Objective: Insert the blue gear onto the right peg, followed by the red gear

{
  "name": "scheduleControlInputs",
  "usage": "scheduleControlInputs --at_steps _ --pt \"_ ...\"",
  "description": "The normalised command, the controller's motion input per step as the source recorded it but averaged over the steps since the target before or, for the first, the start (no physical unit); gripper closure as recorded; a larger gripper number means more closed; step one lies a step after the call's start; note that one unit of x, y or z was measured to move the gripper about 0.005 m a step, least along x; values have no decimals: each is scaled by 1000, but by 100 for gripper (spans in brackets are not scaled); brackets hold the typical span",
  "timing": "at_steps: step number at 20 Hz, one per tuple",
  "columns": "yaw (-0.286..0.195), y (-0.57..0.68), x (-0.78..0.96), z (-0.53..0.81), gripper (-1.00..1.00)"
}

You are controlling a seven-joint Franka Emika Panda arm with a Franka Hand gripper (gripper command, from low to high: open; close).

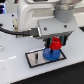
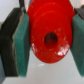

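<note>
White desk [image 1: 12,65] carries the light grey plate [image 1: 34,58], blue gear [image 1: 48,55] already seated there. Claw [image 1: 55,44] grips the red gear [image 1: 54,43] just above, at the blue one's twelve o'clock. Second insertion underway, I judge; next, align bore over peg and lower.

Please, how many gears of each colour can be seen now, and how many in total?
Red gear, held between the gripper fingers: 1
Blue gear, lying on the light grey plate: 1
Total gears: 2

You see no readable text, labels, brands, numbers or signs in either view; both too blurred.
</note>
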Motion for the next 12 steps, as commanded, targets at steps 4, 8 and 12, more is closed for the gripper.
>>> scheduleControlInputs --at_steps 4,8,12 --pt "0 -50 165 -63 100" --pt "0 -64 160 -75 100" --pt "0 -70 161 -75 100"
